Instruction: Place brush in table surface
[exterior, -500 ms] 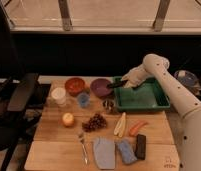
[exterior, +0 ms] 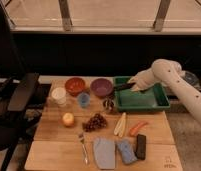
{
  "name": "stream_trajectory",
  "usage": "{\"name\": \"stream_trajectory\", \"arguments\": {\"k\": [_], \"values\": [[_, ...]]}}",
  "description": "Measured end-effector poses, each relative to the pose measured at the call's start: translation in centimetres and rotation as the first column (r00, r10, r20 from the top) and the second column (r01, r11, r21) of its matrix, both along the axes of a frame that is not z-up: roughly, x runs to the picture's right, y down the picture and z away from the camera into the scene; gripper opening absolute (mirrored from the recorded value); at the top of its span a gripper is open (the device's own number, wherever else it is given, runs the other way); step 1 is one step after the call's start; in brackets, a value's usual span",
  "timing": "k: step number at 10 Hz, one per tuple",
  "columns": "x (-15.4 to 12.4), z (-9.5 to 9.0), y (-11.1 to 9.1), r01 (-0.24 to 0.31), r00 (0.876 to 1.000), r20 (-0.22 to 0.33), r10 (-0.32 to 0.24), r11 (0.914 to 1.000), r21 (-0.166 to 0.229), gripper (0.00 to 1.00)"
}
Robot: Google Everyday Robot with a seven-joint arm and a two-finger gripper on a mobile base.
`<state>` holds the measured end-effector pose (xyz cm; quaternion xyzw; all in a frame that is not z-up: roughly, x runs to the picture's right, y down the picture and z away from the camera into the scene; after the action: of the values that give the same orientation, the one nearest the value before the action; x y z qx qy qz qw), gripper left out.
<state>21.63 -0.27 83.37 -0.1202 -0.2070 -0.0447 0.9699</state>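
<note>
Barely shifted, the pincer (exterior: 134,84) hovers at the green tray's (exterior: 144,103) 10 o'clock corner, clamped on the brush (exterior: 122,87). Placing it on the tabletop (exterior: 54,150) is not yet done.

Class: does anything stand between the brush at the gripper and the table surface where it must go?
Yes. The brush, at the gripper, is over the left end of the green tray; its wall separates it from the table surface, and the purple bowl and metal cup crowd the nearest wood.

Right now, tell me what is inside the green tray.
The green tray shows only bare green floor. The gripper, with the brush jutting from it, hangs over the back-left corner and hides that part.
</note>
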Motion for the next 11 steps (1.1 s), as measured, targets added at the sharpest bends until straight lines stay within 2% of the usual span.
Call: {"name": "stream_trajectory", "arguments": {"k": [3,6,7,9,11], "values": [[3.6,-2.4,2.4,-0.062,0.995,-0.084,0.06,0.9979,-0.021,0.0],[5.0,-3.9,4.6,-0.097,0.985,-0.147,0.087,0.9929,-0.068,0.0],[5.9,-4.5,5.8,-0.109,0.98,-0.177,0.091,0.9897,-0.093,0.0],[6.1,-4.7,7.2,-0.12,0.976,-0.197,0.092,0.9832,-0.137,0.0],[6.7,-4.4,9.2,-0.13,0.974,-0.21,0.086,0.9701,-0.205,0.0]]}}
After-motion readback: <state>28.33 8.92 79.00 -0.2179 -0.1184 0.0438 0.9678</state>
